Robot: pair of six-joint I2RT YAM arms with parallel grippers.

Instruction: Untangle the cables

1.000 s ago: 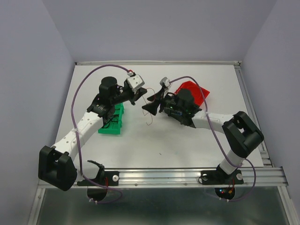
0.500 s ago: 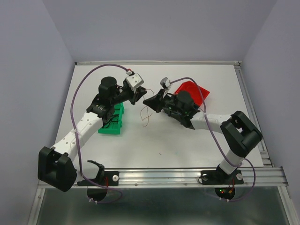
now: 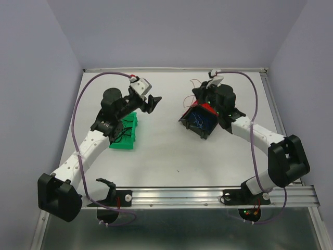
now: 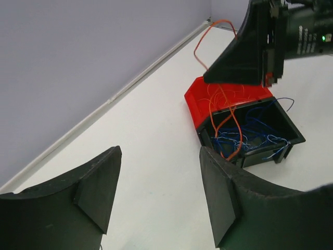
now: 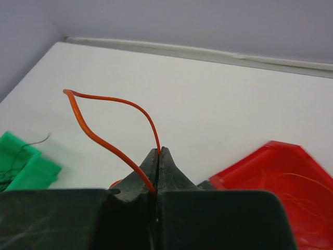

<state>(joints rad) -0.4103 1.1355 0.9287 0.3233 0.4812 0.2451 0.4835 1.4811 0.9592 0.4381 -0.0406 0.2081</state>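
My right gripper (image 5: 160, 151) is shut on a thin orange-red cable (image 5: 104, 99) that loops up out of its tips. In the top view the right gripper (image 3: 199, 94) hangs over the red bin (image 3: 208, 108), with the cable (image 3: 195, 82) curling behind it. The left wrist view shows that cable (image 4: 227, 112) hanging in front of the black bin (image 4: 291, 136), where blue cables (image 4: 250, 133) lie tangled. My left gripper (image 4: 158, 192) stands open over bare table, holding nothing; from above the left gripper (image 3: 151, 101) is well left of the bins. Black cables (image 3: 122, 136) lie in the green bin (image 3: 127, 143).
The red bin (image 4: 195, 104) and black bin (image 3: 200, 125) sit side by side at centre right. The green bin (image 5: 21, 166) lies under the left arm. A raised rail (image 3: 174, 69) borders the table's far edge. Purple hoses arch over both arms.
The left gripper opened and let go of the cable. The right gripper shut on the orange-red cable and swung right and back with it, over the bins.
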